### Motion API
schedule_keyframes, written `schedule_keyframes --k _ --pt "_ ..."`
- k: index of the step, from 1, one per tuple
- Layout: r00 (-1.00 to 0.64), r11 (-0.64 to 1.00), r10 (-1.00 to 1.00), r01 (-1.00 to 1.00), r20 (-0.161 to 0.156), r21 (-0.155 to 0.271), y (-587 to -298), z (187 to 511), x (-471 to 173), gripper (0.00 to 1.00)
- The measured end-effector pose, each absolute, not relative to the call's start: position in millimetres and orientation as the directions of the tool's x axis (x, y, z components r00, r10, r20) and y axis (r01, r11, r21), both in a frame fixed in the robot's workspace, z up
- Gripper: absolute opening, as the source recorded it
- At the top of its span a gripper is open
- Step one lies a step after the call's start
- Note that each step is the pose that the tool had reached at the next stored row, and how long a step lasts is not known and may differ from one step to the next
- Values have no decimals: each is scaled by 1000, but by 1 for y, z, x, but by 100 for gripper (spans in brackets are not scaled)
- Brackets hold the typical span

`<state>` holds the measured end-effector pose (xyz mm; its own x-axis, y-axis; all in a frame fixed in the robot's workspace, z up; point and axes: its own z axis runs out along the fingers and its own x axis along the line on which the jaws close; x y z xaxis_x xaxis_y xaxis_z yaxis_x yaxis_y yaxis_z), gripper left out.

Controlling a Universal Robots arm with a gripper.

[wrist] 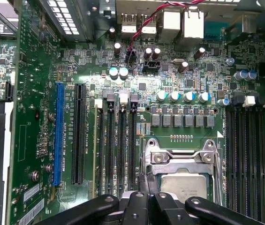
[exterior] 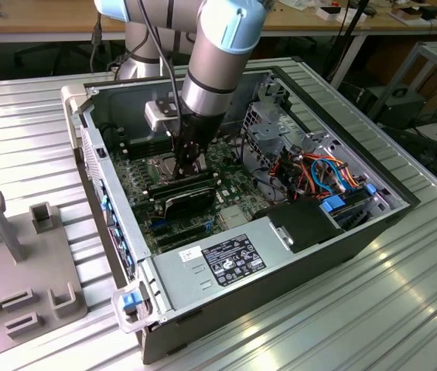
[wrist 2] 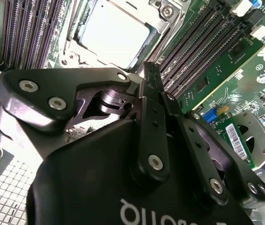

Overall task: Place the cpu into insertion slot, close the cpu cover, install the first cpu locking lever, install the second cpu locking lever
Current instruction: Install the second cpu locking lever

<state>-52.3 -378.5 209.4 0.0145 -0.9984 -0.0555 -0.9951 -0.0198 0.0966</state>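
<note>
The cpu (wrist: 184,185) lies flat in the insertion slot (wrist: 152,174), its pale metal top facing up. The silvery cpu cover (wrist: 183,157) lies down over it, and the chip shows through the cover's window. In the second wrist view the cpu (wrist 2: 116,33) sits just beyond my fingertips, framed by the cpu cover (wrist 2: 166,13). My gripper (wrist: 144,183) is shut, its black fingers (wrist 2: 152,75) pressed together at the socket's edge. I cannot tell whether a locking lever is between them. In the exterior view the gripper (exterior: 188,158) reaches down onto the motherboard inside the case.
Black memory slots (wrist: 245,159) flank the socket on both sides. A graphics card (exterior: 187,197) lies close to the gripper. The open computer case (exterior: 311,255) has a drive cage (exterior: 268,127), loose cables (exterior: 319,174) and a power supply (exterior: 226,263). A grey fixture (exterior: 17,255) rests on the ribbed table.
</note>
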Motion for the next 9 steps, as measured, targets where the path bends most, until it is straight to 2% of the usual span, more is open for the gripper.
schedule_keyframes --k 9 --pt "16 -22 -998 -995 -61 96 -379 205 -52 11"
